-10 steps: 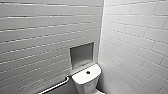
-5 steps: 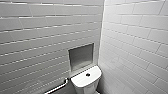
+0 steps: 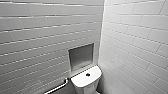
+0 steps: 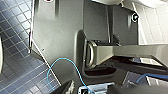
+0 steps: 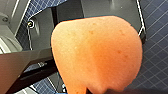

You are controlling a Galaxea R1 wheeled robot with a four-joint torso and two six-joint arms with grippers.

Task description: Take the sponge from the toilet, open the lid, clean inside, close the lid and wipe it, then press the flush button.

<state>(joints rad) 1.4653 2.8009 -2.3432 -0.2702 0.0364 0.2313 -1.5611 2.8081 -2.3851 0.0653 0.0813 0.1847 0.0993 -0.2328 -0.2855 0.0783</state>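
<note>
The toilet's white tank [image 3: 86, 79] stands in the corner at the bottom of the head view, with a dark round flush button [image 3: 88, 74] on its flat top. The lid is out of view. The orange sponge [image 5: 97, 53] looms large in the right wrist view, with my right gripper shut on it near its lower end. In the left wrist view my left gripper [image 4: 93, 88] stands open with nothing in it, over my own grey base [image 4: 60, 37] and the dark blue tiled floor [image 4: 17, 50].
White tiled walls [image 3: 130, 45] meet in a corner right behind the tank. A square recessed niche [image 3: 81, 58] sits in the wall above the tank. A metal grab bar [image 3: 58, 87] runs along the left wall beside the toilet.
The whole head picture has shifted a little, so the tank sits slightly lower; the camera moved. The things themselves have not changed.
</note>
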